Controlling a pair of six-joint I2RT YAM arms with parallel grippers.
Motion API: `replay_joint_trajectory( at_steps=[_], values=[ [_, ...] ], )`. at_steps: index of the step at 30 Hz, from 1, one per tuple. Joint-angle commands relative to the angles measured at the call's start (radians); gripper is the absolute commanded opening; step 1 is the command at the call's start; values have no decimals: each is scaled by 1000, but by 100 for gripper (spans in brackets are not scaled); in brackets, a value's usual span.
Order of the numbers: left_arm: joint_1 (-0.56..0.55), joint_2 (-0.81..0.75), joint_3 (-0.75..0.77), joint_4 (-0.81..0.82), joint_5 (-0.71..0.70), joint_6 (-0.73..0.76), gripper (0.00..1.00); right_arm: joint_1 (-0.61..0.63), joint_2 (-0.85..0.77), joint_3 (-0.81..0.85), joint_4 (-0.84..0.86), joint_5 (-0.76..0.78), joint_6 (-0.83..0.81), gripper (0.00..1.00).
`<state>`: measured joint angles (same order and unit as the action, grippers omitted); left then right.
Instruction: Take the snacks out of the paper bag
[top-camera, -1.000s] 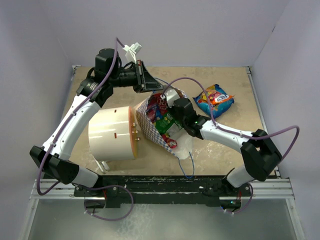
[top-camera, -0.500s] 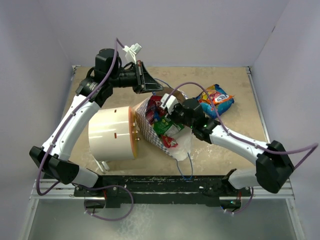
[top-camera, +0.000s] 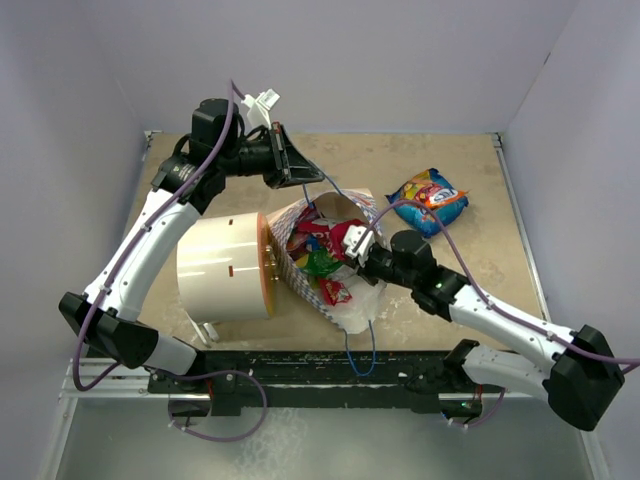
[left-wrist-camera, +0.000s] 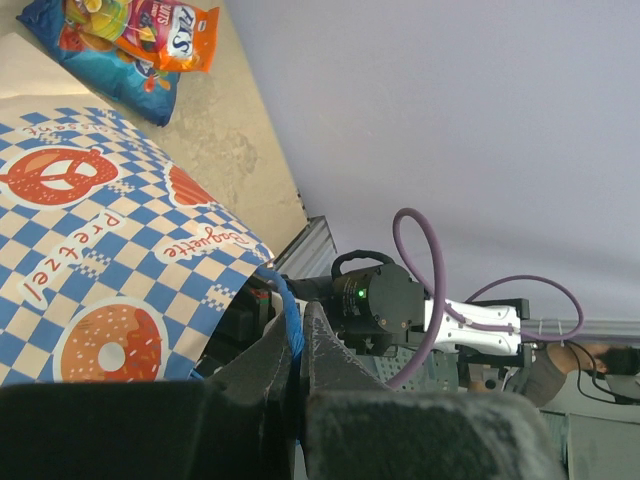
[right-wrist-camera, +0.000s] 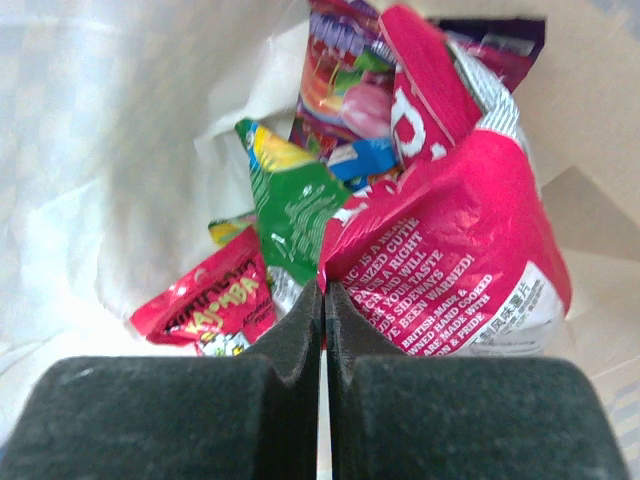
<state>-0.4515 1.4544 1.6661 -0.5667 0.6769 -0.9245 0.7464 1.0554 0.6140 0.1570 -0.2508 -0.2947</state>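
Note:
The paper bag (top-camera: 338, 305) lies on its side, mouth toward the near right, with several snacks inside. My left gripper (top-camera: 300, 172) is shut on the bag's thin blue cord handle (left-wrist-camera: 291, 318) and holds the rim up; the checkered outside (left-wrist-camera: 100, 250) fills its view. My right gripper (top-camera: 356, 247) is at the bag's mouth, shut on the edge of a pink packet (right-wrist-camera: 450, 270). Beside it lie a green packet (right-wrist-camera: 295, 205), a red packet (right-wrist-camera: 210, 300) and a purple one (right-wrist-camera: 335, 45). A blue-and-orange packet (top-camera: 430, 198) lies on the table at the far right, also in the left wrist view (left-wrist-camera: 120, 40).
A big white cylinder with a tan face (top-camera: 225, 267) lies against the bag's left side. A second blue cord handle (top-camera: 360, 345) trails from the bag toward the near edge. Walls close the table at the back and both sides.
My right arm has drawn back toward the near right, bringing its gripper from deep in the bag to its mouth. The bag's rim has opened a little. The left gripper has barely moved.

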Motion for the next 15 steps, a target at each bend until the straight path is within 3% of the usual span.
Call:
replay_joint_trajectory(
  at_steps=[1,7,12,15],
  values=[
    [13,-17,21,12,-21,-5,0,8,-32,-49,32,101,24,7],
    [13,-17,14,28,-22,-18,0,17,-48,-5,21,163,40,18],
    [13,-13,1,52,-12,-27,0,98,-77,18,3,303,15,40],
    [13,-8,-2,74,7,-37,0,124,-76,71,-26,320,-15,46]
  ],
)
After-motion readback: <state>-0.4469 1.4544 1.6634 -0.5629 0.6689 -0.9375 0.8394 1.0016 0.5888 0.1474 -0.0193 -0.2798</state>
